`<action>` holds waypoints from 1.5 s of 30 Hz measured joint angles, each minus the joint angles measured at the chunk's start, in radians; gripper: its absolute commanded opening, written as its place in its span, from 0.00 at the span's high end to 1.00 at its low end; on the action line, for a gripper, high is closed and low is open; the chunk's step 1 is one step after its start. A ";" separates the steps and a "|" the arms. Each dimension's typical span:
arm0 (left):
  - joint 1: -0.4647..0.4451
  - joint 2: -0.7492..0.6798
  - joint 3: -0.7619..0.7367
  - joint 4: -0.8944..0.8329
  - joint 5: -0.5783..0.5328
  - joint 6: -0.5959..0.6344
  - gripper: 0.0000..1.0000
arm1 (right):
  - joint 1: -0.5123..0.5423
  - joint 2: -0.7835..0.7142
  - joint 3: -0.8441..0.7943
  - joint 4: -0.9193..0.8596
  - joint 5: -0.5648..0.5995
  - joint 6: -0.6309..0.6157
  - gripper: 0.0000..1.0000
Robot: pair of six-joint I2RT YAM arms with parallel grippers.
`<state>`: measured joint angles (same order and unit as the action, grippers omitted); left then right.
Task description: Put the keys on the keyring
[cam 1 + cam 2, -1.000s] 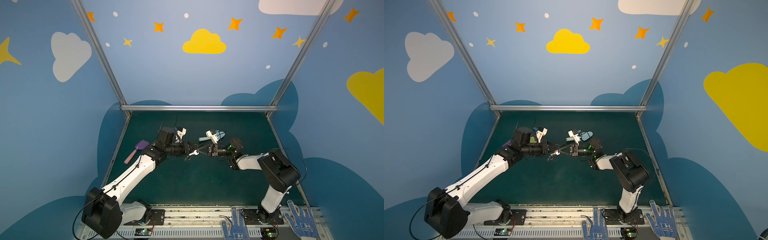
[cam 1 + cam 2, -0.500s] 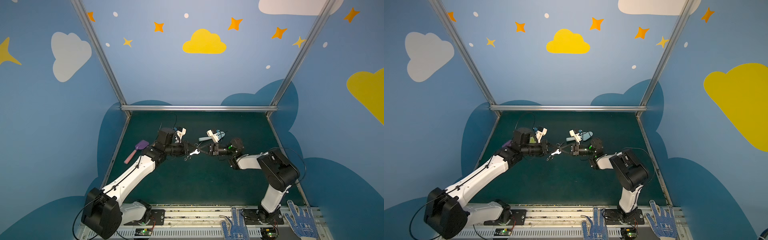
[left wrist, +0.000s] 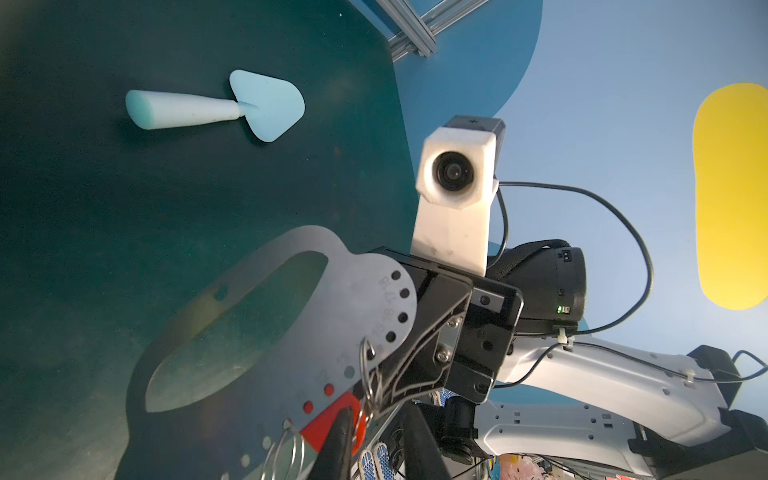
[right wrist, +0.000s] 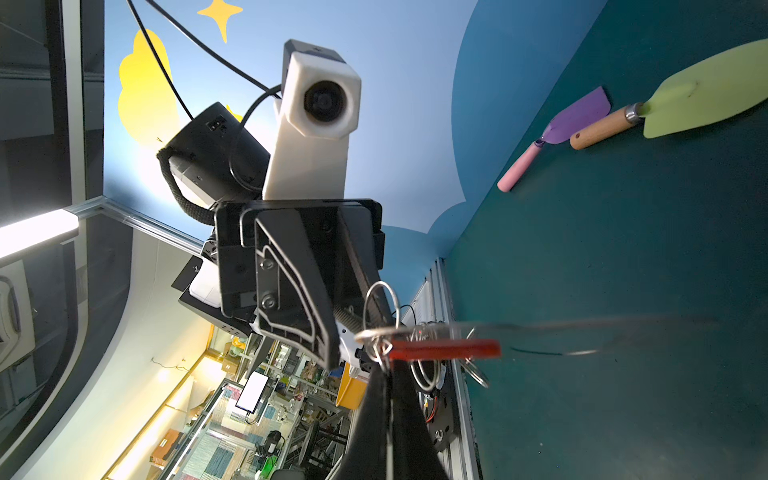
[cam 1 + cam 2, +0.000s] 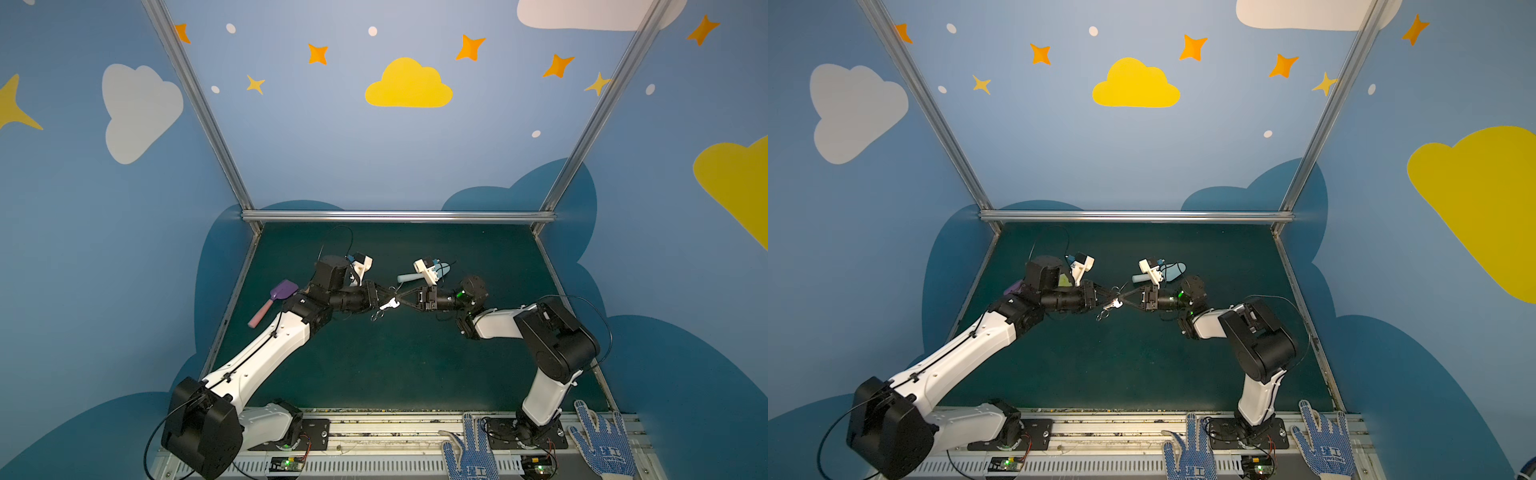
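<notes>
Mid-air over the table centre, left pincer has eased back, jaws narrowly apart astride the key, grip indeterminate; right pincer, shut, holds the keyring; threading judged incomplete.

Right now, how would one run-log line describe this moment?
phase: mid-air threading | right hand: shut, tips at keyring edge | left hand: tips beside red-tagged keys, grip unclear
</notes>
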<state>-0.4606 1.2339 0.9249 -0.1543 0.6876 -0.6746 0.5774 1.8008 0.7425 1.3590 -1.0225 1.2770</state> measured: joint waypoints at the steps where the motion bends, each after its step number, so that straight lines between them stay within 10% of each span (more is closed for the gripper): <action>1: 0.000 -0.001 -0.002 0.000 0.000 -0.001 0.80 | 0.000 0.000 0.000 0.000 0.000 0.001 1.00; 6: 0.001 -0.001 -0.003 0.000 -0.006 0.000 0.96 | -0.001 0.000 0.003 0.004 0.000 0.003 1.00; 45: -0.032 0.049 0.035 -0.008 -0.032 0.035 0.96 | -0.013 0.013 0.006 0.002 0.001 0.024 1.00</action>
<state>-0.4923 1.2831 0.9596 -0.1623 0.6552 -0.6395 0.5648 1.8141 0.7490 1.3605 -1.0214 1.3010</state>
